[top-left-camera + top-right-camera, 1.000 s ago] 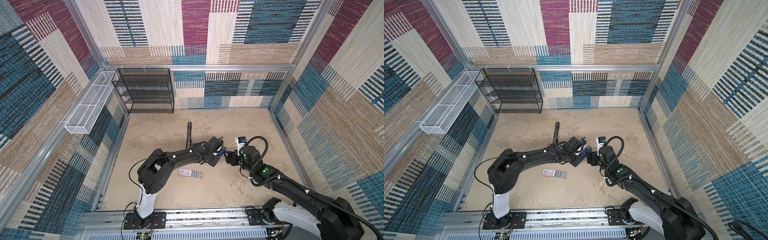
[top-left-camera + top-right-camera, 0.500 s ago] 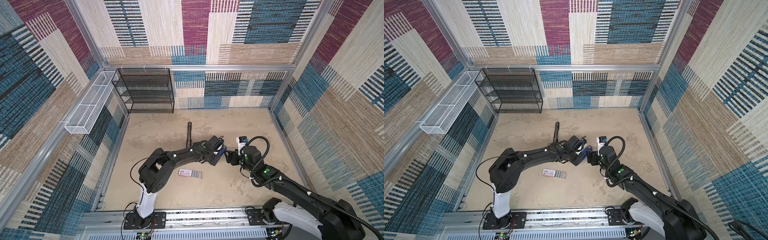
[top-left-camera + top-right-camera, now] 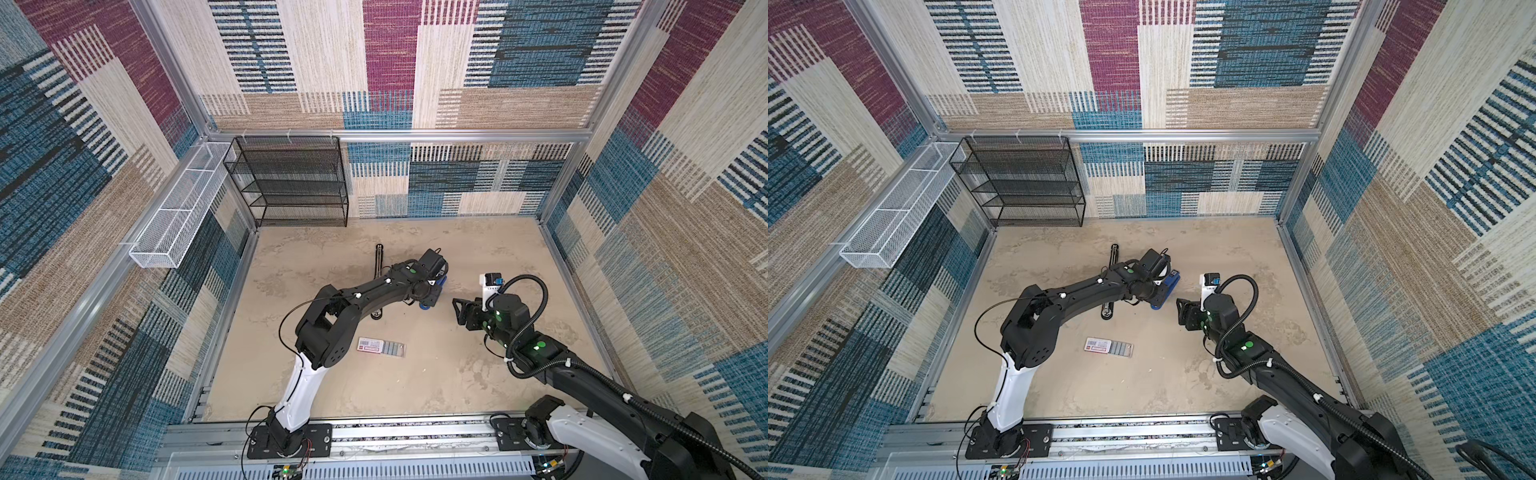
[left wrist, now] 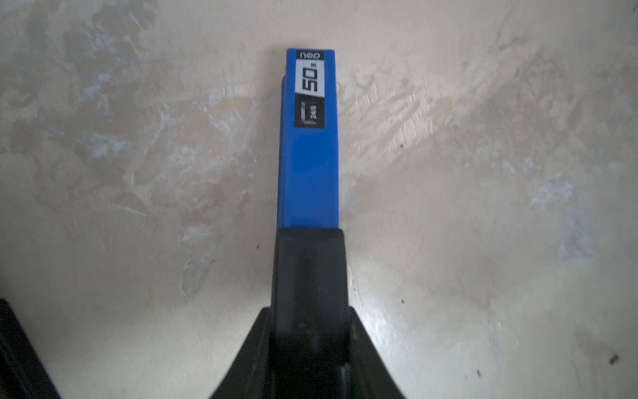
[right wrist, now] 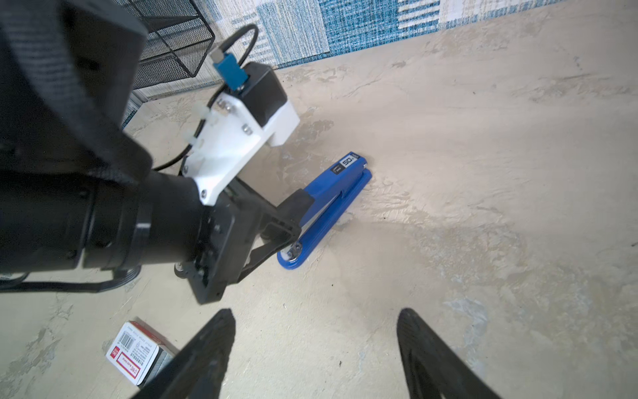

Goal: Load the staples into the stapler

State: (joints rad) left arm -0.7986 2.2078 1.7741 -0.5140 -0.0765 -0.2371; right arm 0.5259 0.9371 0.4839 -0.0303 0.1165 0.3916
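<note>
The blue stapler (image 5: 340,188) lies flat on the table right of centre, its label (image 4: 309,89) on the far tip; it also shows blue in both top views (image 3: 441,282) (image 3: 1170,286). My left gripper (image 5: 288,222) (image 4: 310,345) (image 3: 430,296) (image 3: 1152,293) is shut on the stapler's dark rear end, one finger on each side. The staples (image 3: 381,346) (image 3: 1108,347) (image 5: 136,355), a white-and-red barcoded card box with a clear tray of grey strips, lie on the table nearer the front. My right gripper (image 5: 316,331) (image 3: 460,309) (image 3: 1183,309) hangs open and empty, right of the stapler.
A long thin black object (image 3: 378,266) (image 3: 1112,266) lies on the table behind the left arm. A black wire shelf (image 3: 291,178) stands at the back left corner. A white wire basket (image 3: 178,212) hangs on the left wall.
</note>
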